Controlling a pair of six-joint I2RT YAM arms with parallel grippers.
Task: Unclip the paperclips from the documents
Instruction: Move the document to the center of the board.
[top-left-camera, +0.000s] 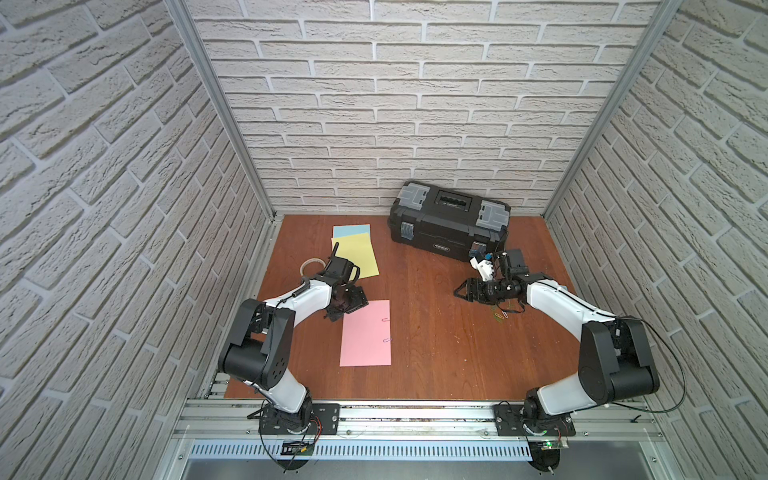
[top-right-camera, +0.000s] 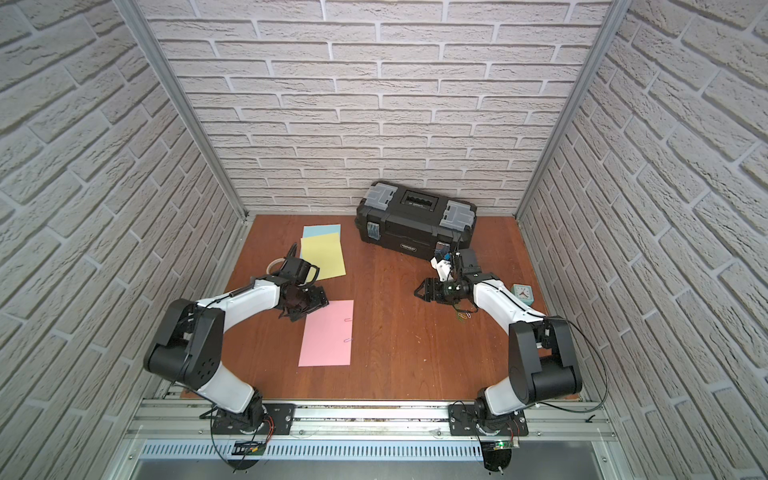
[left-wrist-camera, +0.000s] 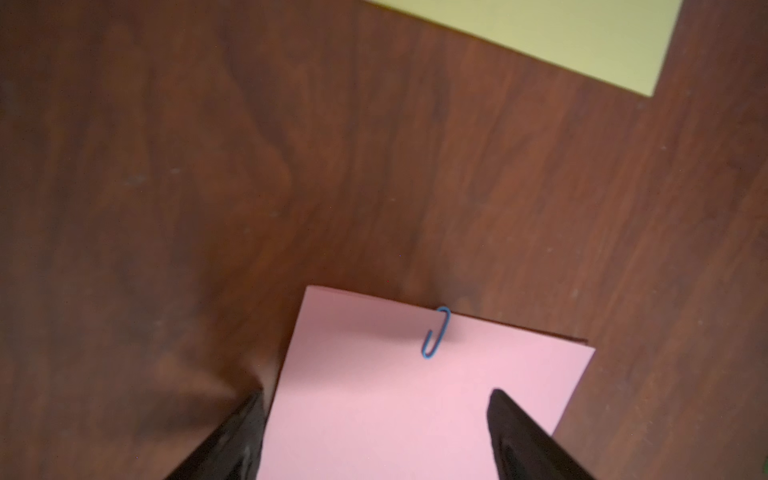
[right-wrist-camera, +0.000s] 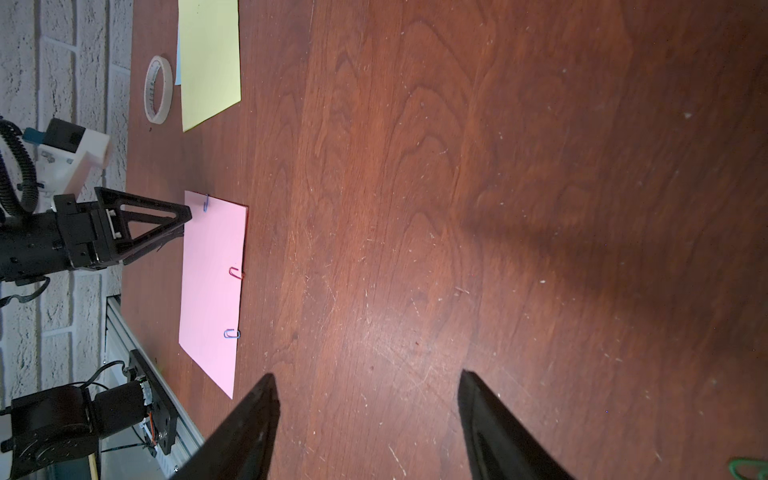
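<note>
No wording can be read anywhere. The black plastic toolbox with grey latches (top-left-camera: 449, 222), right of centre at the back of the frame in both top views, carries a small strip of pale lettering (top-right-camera: 409, 248) low on its front wall, too small to make out. The round off-white tape roll (right-wrist-camera: 158, 89) shows dark printed marks on its inner wall in the right wrist view, blurred beyond reading. The small teal clock (top-right-camera: 523, 292), at mid-right in a top view, has a pale dial whose figures are too tiny to tell.
</note>
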